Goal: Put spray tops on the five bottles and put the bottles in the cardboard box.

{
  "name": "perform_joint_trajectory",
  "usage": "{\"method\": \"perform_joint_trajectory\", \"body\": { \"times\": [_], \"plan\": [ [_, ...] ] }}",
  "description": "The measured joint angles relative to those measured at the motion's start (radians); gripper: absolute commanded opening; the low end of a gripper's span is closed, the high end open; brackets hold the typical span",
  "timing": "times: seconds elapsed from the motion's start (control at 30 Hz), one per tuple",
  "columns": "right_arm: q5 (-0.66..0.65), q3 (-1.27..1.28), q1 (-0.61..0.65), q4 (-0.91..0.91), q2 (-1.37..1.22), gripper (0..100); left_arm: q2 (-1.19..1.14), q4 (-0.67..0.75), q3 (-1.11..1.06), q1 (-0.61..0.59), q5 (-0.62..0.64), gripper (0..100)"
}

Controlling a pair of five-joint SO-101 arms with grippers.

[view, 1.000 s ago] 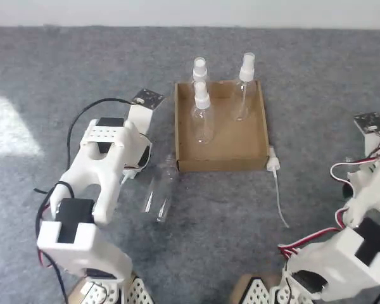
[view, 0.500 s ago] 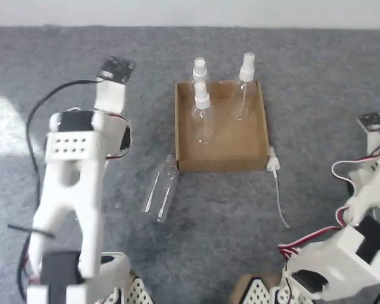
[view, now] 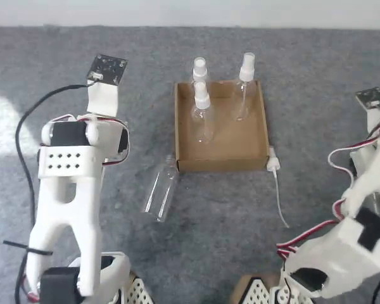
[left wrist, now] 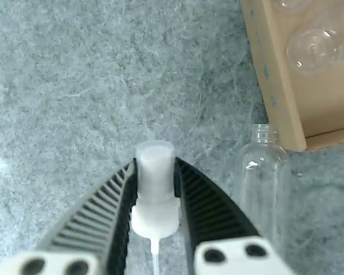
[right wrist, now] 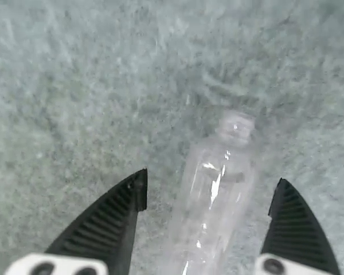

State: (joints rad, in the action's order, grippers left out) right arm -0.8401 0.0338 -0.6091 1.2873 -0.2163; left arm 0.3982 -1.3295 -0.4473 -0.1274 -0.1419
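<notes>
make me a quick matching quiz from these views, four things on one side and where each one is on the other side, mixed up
Things
1. spray top in the left wrist view
2. capless bottle in the right wrist view
3. tubed spray top
4. capped bottle

Places
a. standing in the cardboard box
b. gripped by the left tool
c. lying below the open right tool
d. lying on the carpet at the box's front corner

Pairs: 1-b, 2-c, 3-d, 4-a
</notes>
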Motion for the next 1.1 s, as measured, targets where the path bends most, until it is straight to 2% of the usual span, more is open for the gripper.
{"method": "perform_joint_trajectory", "body": {
  "times": [0.27, 0.33, 0.5, 0.73, 0.93, 1.1],
  "plan": [
    [-0.032, -0.245, -0.054, 0.109, -0.239, 28.2, 0.0, 0.0, 0.0, 0.002, 0.0, 1],
    [-0.032, -0.278, -0.054, 0.11, -0.276, 23.0, 0.0, 0.0, 0.0, 0.002, 0.0, 1],
    [-0.034, -0.293, -0.054, 0.114, -0.321, 0.0, 0.0, 0.0, 0.0, 0.0, 0.0, 1],
    [-0.028, -0.293, -0.043, 0.121, -0.318, 0.6, 0.0, 0.0, 0.0, 0.0, 0.0, 1],
    [0.124, -0.293, 0.068, 0.175, -0.054, 0.6, 0.147, 0.0, 0.023, 0.002, 0.044, 1],
    [0.284, -0.153, 0.285, 0.164, 0.262, 0.6, 0.384, 0.0, 0.026, 0.002, 0.117, 1]
  ]
}}
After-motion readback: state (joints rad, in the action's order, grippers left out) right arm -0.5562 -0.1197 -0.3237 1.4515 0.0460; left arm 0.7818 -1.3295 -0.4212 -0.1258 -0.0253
